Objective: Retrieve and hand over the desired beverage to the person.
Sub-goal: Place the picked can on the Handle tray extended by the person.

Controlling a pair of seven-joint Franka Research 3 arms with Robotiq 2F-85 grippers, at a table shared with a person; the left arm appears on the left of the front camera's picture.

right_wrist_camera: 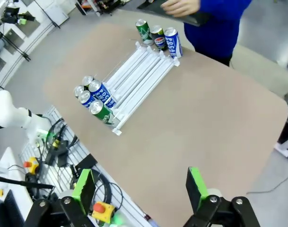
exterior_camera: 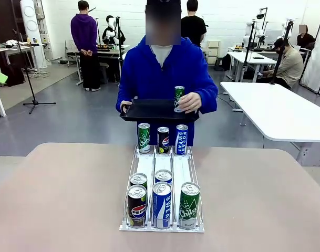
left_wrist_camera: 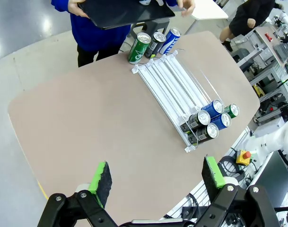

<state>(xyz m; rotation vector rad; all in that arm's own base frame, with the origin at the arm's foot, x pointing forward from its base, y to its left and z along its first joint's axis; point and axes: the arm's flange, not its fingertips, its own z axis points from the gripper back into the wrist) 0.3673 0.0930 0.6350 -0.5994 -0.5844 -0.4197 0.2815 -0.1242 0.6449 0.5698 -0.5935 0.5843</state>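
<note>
Our left gripper [left_wrist_camera: 157, 178] and right gripper [right_wrist_camera: 140, 186] hung spread wide and empty above the table [exterior_camera: 54, 199]. Beyond them the rack [exterior_camera: 146, 165] carried cans [exterior_camera: 162, 203] at each end. Farthest off, the person [exterior_camera: 165, 68] held a green can [exterior_camera: 179, 98] upright on a black tray [exterior_camera: 149, 111].

From my station I saw the person [exterior_camera: 162, 68] in a royal-blue hoodie over a white shirt, with a black tray [exterior_camera: 149, 111] and a green tray can [exterior_camera: 179, 97], above a tan-brown table [exterior_camera: 60, 199]. The white rack [exterior_camera: 162, 163] showed a green far Chilsung can [exterior_camera: 144, 138], a black far Pepsi can [exterior_camera: 163, 139] with a red, white and blue roundel, and a blue-and-white far Pocari Sweat can [exterior_camera: 181, 139]. The same liveries appeared on the near Pepsi can [exterior_camera: 137, 206], near Pocari Sweat can [exterior_camera: 162, 205] and near Chilsung can [exterior_camera: 189, 205], while the left gripper [left_wrist_camera: 157, 176] and right gripper [right_wrist_camera: 140, 185] were black with bright green pads [left_wrist_camera: 100, 182].
</note>
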